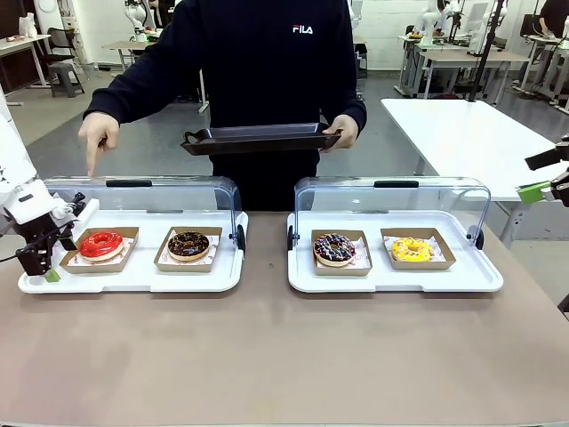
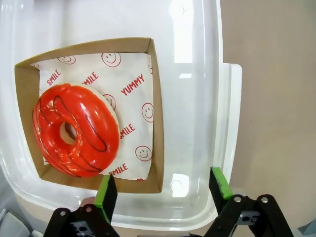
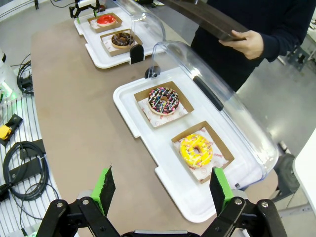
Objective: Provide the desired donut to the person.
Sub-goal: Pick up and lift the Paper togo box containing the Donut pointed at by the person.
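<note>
Person's hand (image 1: pixel 96 135) points at the red donut (image 1: pixel 100 243), tray (image 1: pixel 258 138) held ready to receive, so left gripper (image 2: pixel 163 186) hangs open, empty, at its box (image 2: pixel 157 123); right gripper (image 3: pixel 163 190) open too.

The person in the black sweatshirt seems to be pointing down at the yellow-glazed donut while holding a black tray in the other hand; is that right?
Not quite: in the front view the person's pointing hand aims down at the red-glazed ring donut instead. The other hand does hold the black rectangular tray.
</note>
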Robot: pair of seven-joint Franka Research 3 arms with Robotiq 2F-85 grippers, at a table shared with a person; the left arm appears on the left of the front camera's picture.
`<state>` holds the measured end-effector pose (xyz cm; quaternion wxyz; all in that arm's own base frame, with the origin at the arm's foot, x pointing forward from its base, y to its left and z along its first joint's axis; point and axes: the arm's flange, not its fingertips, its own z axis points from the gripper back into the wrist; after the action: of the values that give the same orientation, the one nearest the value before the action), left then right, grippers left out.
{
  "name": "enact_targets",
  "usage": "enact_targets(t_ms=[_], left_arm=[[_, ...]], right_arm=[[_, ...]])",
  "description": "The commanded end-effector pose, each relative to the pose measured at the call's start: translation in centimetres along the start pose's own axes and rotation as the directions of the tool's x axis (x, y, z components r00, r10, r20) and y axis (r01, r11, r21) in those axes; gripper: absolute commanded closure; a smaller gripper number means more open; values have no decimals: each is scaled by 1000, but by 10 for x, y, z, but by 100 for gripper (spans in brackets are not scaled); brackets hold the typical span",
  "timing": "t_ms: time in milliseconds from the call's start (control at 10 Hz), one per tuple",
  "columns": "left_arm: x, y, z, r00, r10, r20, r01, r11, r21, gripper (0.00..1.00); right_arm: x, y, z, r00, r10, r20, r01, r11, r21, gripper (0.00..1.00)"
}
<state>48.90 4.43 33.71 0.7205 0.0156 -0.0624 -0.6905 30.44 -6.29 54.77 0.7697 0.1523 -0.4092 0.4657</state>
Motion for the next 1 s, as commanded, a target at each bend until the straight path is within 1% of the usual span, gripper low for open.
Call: enact_targets(t_ms=[0, 100, 200, 300, 400, 900], left_arm=[[-6, 3, -6, 999, -21, 40, 20, 999, 26, 60], [-6, 4, -6, 999, -19, 41, 17, 999, 37, 68], [-6, 5, -8, 999, -9, 38, 8, 999, 41, 100], [-6, 6, -10, 1000, -3, 26, 2, 999, 50, 75], [-6, 6, -11, 1000, -1, 16, 0, 998, 59, 100], [-8, 6, -12, 999, -9, 42, 6, 997, 73, 100]], right_arm=[[0, 0, -1, 1000, 0, 12, 0, 1000, 12, 0], [0, 0, -1, 1000, 0, 12, 0, 1000, 12, 0], [0, 0, -1, 1000, 0, 12, 0, 1000, 12, 0], [0, 0, -1, 1000, 0, 12, 0, 1000, 12, 0], [0, 0, -1, 1000, 0, 12, 0, 1000, 12, 0], [0, 0, -1, 1000, 0, 12, 0, 1000, 12, 0]])
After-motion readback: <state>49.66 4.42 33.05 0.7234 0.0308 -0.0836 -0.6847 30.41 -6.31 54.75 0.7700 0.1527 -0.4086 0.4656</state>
